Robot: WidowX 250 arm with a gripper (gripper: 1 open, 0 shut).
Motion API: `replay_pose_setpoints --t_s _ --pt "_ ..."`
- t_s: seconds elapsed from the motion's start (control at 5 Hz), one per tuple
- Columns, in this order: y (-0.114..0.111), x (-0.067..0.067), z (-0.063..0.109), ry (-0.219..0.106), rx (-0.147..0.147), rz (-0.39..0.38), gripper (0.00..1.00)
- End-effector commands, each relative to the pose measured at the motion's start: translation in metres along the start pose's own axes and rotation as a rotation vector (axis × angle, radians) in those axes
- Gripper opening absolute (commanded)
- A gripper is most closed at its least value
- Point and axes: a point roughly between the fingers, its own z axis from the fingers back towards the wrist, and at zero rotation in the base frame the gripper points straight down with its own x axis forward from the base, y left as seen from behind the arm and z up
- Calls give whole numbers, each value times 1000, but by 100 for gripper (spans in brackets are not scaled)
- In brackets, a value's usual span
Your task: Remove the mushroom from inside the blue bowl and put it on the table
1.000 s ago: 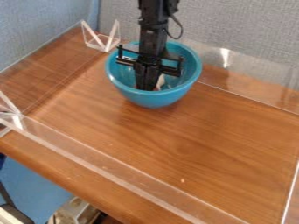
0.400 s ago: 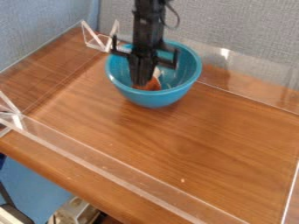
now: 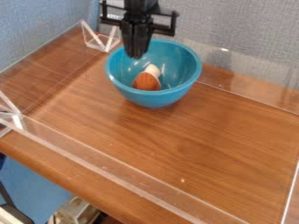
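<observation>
The blue bowl (image 3: 156, 73) stands at the back middle of the table (image 3: 176, 140). Inside it lies the mushroom (image 3: 146, 80), reddish-brown cap towards me and white stem pointing to the back right. My gripper (image 3: 138, 52) hangs straight down above the bowl's back left rim. Its dark fingers are pressed together into one column, shut, with nothing between them. The fingertips are clear of the mushroom, which rests on the bowl's floor.
Low clear acrylic walls (image 3: 82, 162) edge the wooden tabletop. A clear corner bracket (image 3: 96, 37) stands at the back left, close to the bowl. Bare wood stretches in front of and to the right of the bowl.
My gripper has risen out of the bowl, where it stood low over the mushroom. The mushroom has stayed on the bowl's floor and now shows in full.
</observation>
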Motion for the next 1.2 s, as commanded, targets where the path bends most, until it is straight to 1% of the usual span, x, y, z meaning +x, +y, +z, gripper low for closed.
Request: replay_pose_setpoints --t_s 0.0,0.2,0.4,0.8,1.0 --pt "3 11 16 -75 -7 38 100" --pt "1 20 11 -55 -5 82 100" --pt "-2 29 6 -43 2 125 100" --pt "20 42 -37 -24 14 197 100" --pt "20 47 -47 -15 21 167 100"
